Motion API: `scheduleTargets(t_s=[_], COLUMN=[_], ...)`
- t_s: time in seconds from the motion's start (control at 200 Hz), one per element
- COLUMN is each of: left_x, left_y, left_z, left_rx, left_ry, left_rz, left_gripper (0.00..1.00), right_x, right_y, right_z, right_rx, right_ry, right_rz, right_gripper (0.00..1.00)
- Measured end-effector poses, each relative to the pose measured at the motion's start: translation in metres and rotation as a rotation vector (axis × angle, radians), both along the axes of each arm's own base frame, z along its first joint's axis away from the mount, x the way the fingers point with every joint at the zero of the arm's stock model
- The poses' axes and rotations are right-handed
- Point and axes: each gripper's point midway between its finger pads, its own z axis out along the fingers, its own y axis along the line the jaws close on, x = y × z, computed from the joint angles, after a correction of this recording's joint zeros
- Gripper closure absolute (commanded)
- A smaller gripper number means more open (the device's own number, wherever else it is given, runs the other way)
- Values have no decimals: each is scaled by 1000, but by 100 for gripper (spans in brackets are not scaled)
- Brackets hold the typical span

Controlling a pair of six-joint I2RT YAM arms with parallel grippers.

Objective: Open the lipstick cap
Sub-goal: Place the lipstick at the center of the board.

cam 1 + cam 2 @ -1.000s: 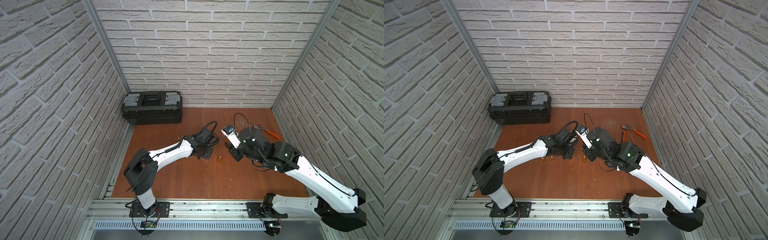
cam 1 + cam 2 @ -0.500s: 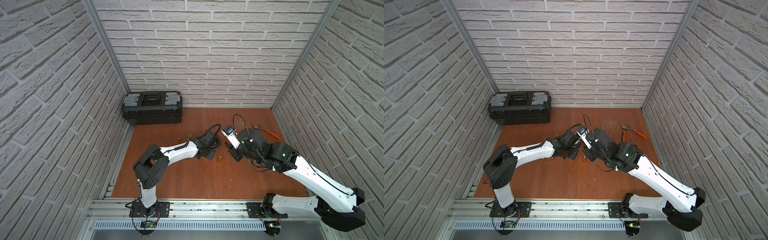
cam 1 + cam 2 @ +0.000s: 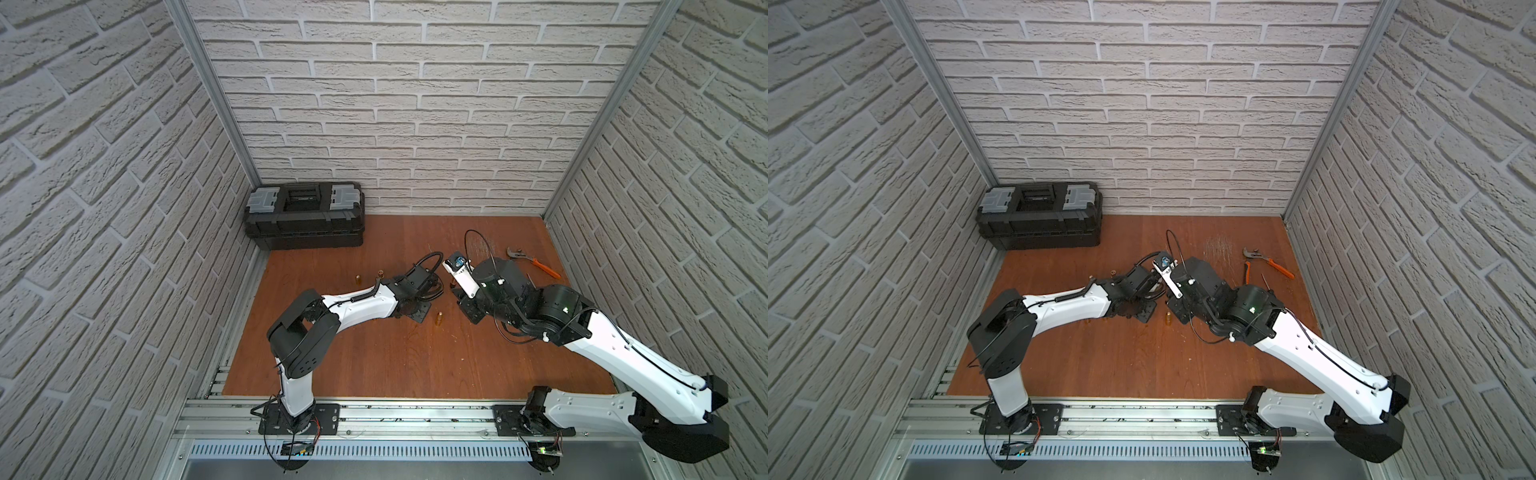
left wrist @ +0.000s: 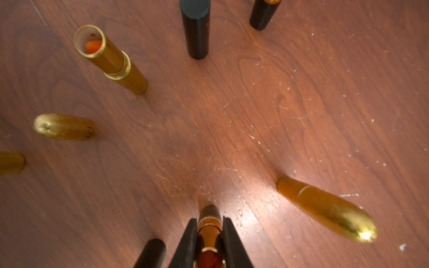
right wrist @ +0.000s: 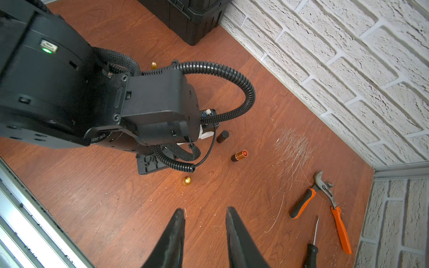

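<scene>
Well away from the black plastic toolbox (image 3: 305,216), the left gripper (image 4: 210,220) pinches an upright copper-and-black lipstick tube (image 4: 209,234), seemingly bracing it against tipping. Its red bullet (image 4: 210,259) is bare, so it looks already opened. Farther from the toolbox, the right gripper (image 5: 204,209) hangs spread, empty.

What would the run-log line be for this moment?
left gripper: shut on lipstick, uncapped, upright | right gripper: open, empty
</scene>
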Motion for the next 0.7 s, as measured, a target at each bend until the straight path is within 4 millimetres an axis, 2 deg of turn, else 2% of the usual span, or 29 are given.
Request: scheduleTargets(t_s=[0.08,0.195,0.345,0.47,0.7], left_x=[-2,-4,-3,2,3], left_y=[3,6,6,0,-28], left_z=[-4,-5,4,32,102], left_rx=[11,26,43,23,-78], left_ry=[7,11,17,4,25], left_rz=[-1,2,5,5,-48], left_gripper=[67,63,54,50,49], right_x=[0,0,0,0,-2], right_y=[0,0,0,0,-4], right_z=[0,0,0,0,2], right_rx=[-1,0,-2,1,-8], right_ry=[0,0,-1,0,4], right_rz=[0,0,-2,-4,-10], right_gripper=[68,68,68,68,69])
